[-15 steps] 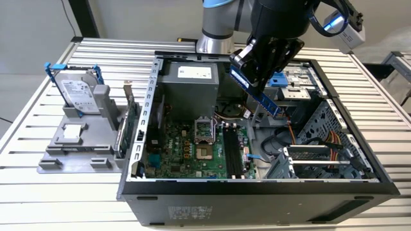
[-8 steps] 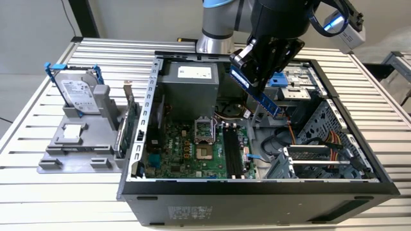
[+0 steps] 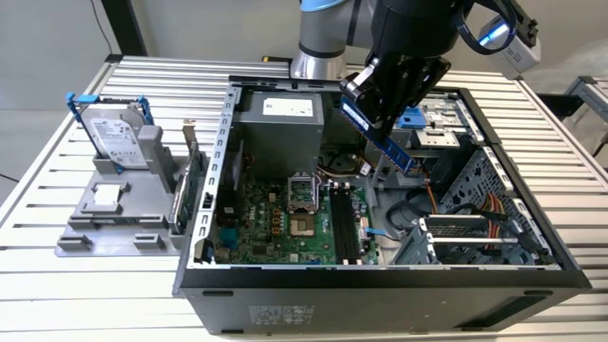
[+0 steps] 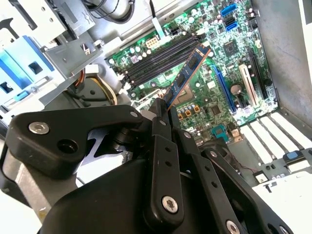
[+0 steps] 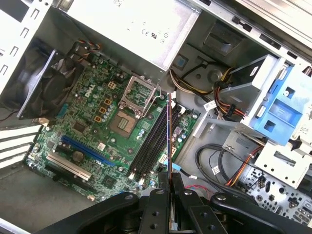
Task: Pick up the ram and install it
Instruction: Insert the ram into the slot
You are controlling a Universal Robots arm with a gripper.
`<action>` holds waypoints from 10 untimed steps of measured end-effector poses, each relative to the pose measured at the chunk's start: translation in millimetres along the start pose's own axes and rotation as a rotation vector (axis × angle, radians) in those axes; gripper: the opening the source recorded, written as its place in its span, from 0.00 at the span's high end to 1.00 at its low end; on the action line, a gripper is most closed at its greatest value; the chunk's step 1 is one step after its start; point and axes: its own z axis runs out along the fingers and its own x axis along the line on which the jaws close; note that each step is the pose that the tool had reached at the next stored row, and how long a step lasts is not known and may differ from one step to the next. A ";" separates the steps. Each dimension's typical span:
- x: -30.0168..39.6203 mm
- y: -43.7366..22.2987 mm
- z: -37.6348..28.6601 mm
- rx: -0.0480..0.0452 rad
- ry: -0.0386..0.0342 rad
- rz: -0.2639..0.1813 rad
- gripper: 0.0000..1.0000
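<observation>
Your end effector [image 3: 378, 100] pinches the ram [image 3: 394, 146], held tilted above the open case [image 3: 380, 274] near the slots [image 3: 344, 221]; I'd judge you should level it, align it along one slot, then press straight down evenly.

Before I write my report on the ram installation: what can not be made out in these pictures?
Held end of the ram: covered by the gripper in both wrist views.
Faces of the ram: edge-on in the first wrist view, so chips and sticker are hidden.
Latches of the memory slots: too small in the exterior view to tell open or shut.
The arm: cut off by the exterior view's top edge.
</observation>
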 end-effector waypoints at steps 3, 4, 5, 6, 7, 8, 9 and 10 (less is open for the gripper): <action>0.0 0.0 0.0 0.0001 0.0000 0.002 1.00; 0.0 0.0 0.0 0.0001 0.0000 0.002 1.00; 0.0 0.0 0.0 0.0001 -0.0001 0.003 1.00; -0.1 0.0 0.0 0.0001 -0.0001 0.003 1.00; -0.1 -0.1 0.0 0.0001 0.0000 0.004 1.00; -0.1 -0.1 0.0 0.0001 -0.0001 0.005 1.00; -0.1 -0.1 0.0 0.0002 -0.0001 0.005 1.00; -0.1 -0.1 0.0 0.0002 -0.0001 0.006 1.00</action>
